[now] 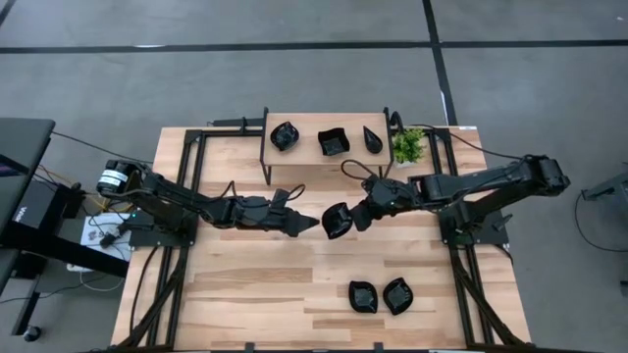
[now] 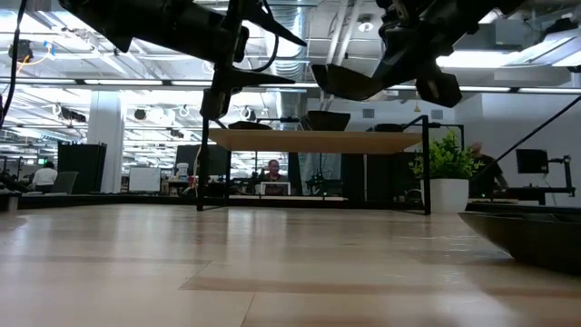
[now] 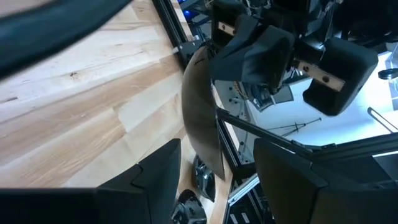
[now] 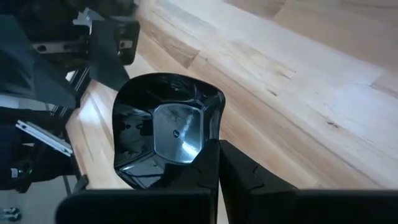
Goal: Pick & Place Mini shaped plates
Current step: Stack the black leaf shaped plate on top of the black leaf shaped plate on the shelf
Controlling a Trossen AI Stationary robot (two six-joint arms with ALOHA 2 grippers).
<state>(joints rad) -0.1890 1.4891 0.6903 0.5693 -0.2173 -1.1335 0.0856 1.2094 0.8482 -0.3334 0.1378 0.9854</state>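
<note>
A small glossy black plate [image 1: 337, 221] hangs in the air over the table's middle, with my right gripper [image 1: 357, 217] shut on it. My left gripper [image 1: 308, 224] reaches in from the left and stands open just short of the plate's left edge. In the left wrist view the plate [image 3: 200, 118] shows edge-on ahead of the gap between the fingers. Three more black plates [image 1: 334, 142] sit on the raised wooden shelf [image 1: 312, 162] at the far side. Two others [image 1: 363, 295] lie flat on the table near its front right. My right gripper pinches the plate's rim [image 4: 189, 158] between its two fingers, on the plate's right-hand edge. The fingers come from the table's right, slanting downward. The plate [image 2: 349, 80] is lifted clear of the table, hollow side up and slightly tilted.
A small green potted plant [image 1: 408, 145] stands right of the shelf. The shelf rests on a black metal frame [image 1: 263, 147]. Bare wood lies open across the table's middle and near left [image 1: 235, 284].
</note>
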